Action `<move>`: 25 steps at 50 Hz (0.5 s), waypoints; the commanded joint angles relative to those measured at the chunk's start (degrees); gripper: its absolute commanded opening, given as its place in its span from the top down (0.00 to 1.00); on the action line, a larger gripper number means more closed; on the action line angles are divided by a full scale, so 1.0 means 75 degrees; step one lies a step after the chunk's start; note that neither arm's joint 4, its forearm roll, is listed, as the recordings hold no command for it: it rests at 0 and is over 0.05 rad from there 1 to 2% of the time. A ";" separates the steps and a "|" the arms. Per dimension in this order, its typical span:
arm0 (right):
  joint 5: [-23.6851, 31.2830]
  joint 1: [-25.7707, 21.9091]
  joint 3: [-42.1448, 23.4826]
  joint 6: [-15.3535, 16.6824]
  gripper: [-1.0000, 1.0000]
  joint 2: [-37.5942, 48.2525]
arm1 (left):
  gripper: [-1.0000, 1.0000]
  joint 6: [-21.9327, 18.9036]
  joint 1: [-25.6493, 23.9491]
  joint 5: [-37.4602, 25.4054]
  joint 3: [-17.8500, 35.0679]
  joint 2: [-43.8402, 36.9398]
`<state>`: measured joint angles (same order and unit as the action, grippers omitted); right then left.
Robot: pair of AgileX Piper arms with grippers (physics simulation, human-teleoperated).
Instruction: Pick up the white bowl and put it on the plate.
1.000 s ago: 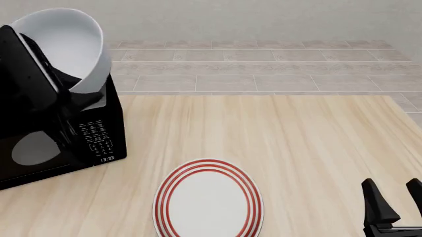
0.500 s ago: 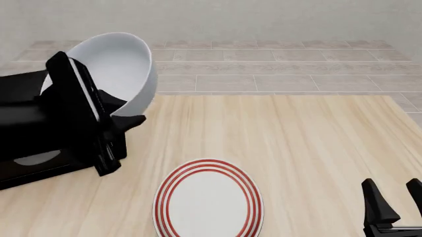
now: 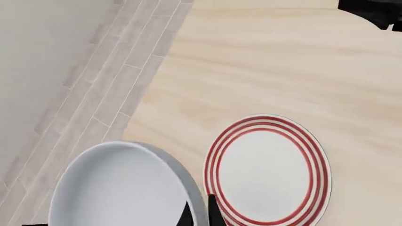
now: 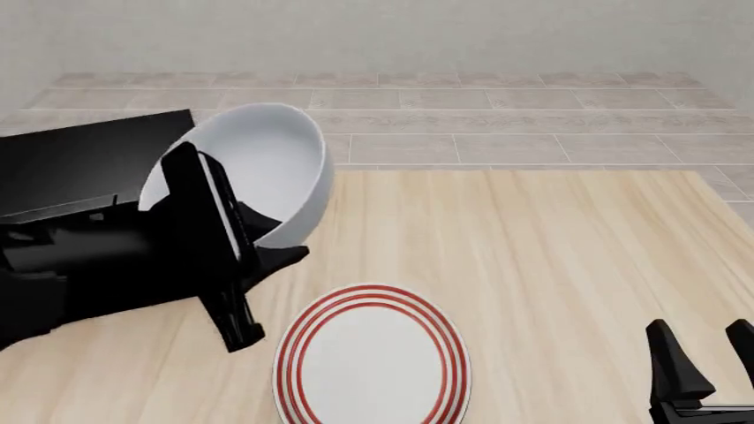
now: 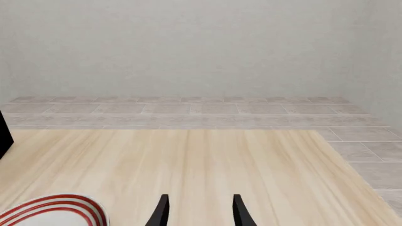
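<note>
- While the left gripper [image 4: 253, 243] is pinching the bowl [image 4: 253, 163] by its rim, the bowl is hanging tilted in the air, up and left of the plate [image 4: 373, 358].
- The carry step is underway; next, the bowl needs centring over the plate, levelling and lowering.
- The right gripper [image 5: 198, 213] is idling near the table edge, fingers parted, holding nothing.
</note>
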<state>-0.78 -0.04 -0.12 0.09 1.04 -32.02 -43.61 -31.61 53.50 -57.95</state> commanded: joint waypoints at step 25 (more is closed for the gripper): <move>0.0001 0.0000 0.0000 0.0001 0.00 -0.0003 | 1.00 0.0083 -0.0890 0.0974 -0.0884 -0.0713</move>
<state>-0.78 -0.04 -0.12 0.09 1.04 -31.27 -48.46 -25.86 47.95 -62.26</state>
